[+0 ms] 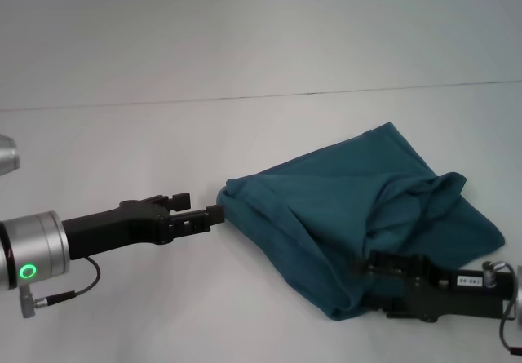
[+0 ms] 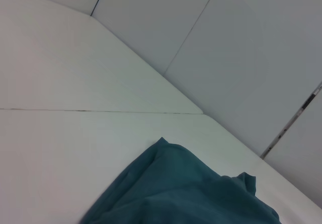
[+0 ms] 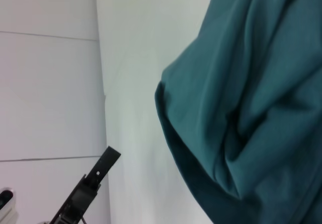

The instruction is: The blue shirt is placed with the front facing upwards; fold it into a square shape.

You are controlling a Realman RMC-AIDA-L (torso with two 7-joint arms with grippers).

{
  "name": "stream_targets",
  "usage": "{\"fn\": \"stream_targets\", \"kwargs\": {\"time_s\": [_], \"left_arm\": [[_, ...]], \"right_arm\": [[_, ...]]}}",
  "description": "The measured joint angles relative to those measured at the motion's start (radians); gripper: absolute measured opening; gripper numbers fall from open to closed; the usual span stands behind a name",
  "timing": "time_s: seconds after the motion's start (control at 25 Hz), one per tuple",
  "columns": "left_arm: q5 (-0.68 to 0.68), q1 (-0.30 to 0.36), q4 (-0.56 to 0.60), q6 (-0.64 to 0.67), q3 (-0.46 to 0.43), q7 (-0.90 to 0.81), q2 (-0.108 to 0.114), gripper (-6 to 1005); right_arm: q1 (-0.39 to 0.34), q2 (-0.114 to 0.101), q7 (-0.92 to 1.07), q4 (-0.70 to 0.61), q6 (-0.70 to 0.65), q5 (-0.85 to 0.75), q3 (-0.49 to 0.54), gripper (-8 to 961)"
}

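The blue shirt [image 1: 342, 208] lies bunched and loosely doubled over on the right half of the white table, plain teal side up, with no print showing. My left gripper [image 1: 216, 211] reaches in from the left and is open at the shirt's near-left corner. At the shirt's front edge my right gripper [image 1: 361, 275] comes in from the lower right, its tips tucked into the fabric and open. The left wrist view shows a rumpled part of the shirt [image 2: 186, 194]. In the right wrist view the shirt [image 3: 251, 98] hangs in folds, with the left gripper [image 3: 108, 158] farther off.
The white table [image 1: 163, 135] stretches to the left and behind the shirt, with a seam line across its far part. A silver cylinder [image 1: 5, 155] pokes in at the left edge. A thin cable [image 1: 77, 291] loops under the left wrist.
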Motion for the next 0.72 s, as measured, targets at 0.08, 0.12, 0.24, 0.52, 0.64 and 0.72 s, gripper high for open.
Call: {"fn": "stream_targets", "kwargs": {"time_s": [0.08,0.12,0.24,0.52,0.64,0.72], "left_arm": [[0.0,0.0,-0.001,-0.001,0.0,0.0,0.0,887],[-0.001,0.0,-0.001,-0.001,0.0,0.0,0.0,888],[-0.001,0.0,-0.006,-0.002,0.0,0.001,0.0,888],[-0.001,-0.003,-0.009,-0.004,0.0,0.001,0.0,887],[-0.001,-0.003,-0.01,-0.008,0.0,0.001,0.0,887],[-0.002,-0.003,-0.01,-0.012,0.0,0.001,-0.001,887]], "right_arm": [[0.0,0.002,-0.003,0.014,0.005,-0.001,-0.001,914],[0.0,0.004,-0.005,0.018,0.006,-0.001,-0.001,914],[-0.002,0.007,-0.009,0.019,0.008,0.0,-0.001,913],[-0.002,0.008,-0.016,0.02,0.009,0.004,0.007,912],[-0.001,0.008,-0.015,0.02,0.01,0.005,0.009,880],[0.0,0.009,-0.01,0.02,0.013,0.006,0.01,817]]}}
